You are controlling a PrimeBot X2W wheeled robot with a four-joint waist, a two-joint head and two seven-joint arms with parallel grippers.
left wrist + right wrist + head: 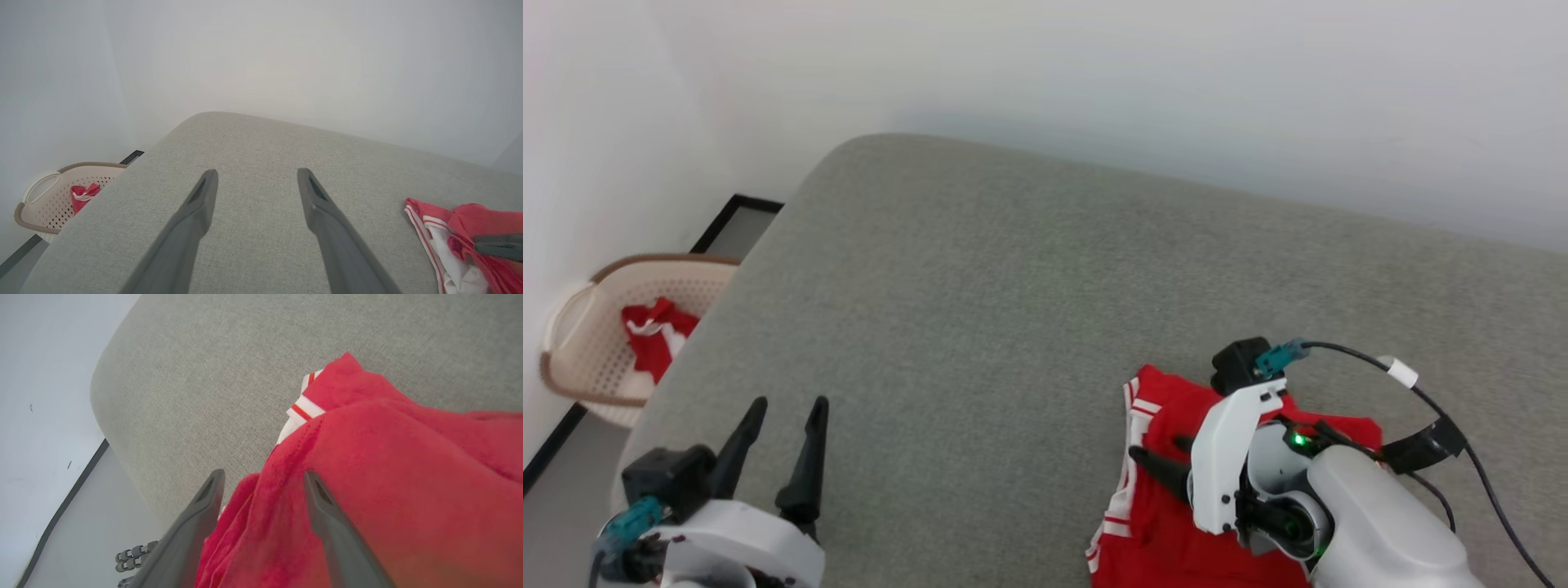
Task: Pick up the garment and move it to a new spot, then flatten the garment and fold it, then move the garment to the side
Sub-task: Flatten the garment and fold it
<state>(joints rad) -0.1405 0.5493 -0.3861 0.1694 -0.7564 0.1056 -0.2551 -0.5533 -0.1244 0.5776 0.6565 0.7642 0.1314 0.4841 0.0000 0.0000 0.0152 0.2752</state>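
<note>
The garment (1152, 506), a red jersey with red-white striped trim, lies bunched on the grey cushioned surface (1013, 310) at the lower right. My right gripper (1158, 449) hangs over it, pointing left. In the right wrist view its fingers stand apart, open (263, 475), with a fold of the red garment (408, 477) lying between and under them. My left gripper (791, 404) is open at the lower left over bare cushion, far from the cloth. In the left wrist view it is open (257, 173), with the garment (470, 220) at the right edge.
A beige perforated basket (580, 327) stands on the floor left of the cushion, against the wall, with a small red-and-white cloth (654, 335) inside. The cushion's rounded left edge drops to the floor. A black cable (1421, 392) loops off my right wrist.
</note>
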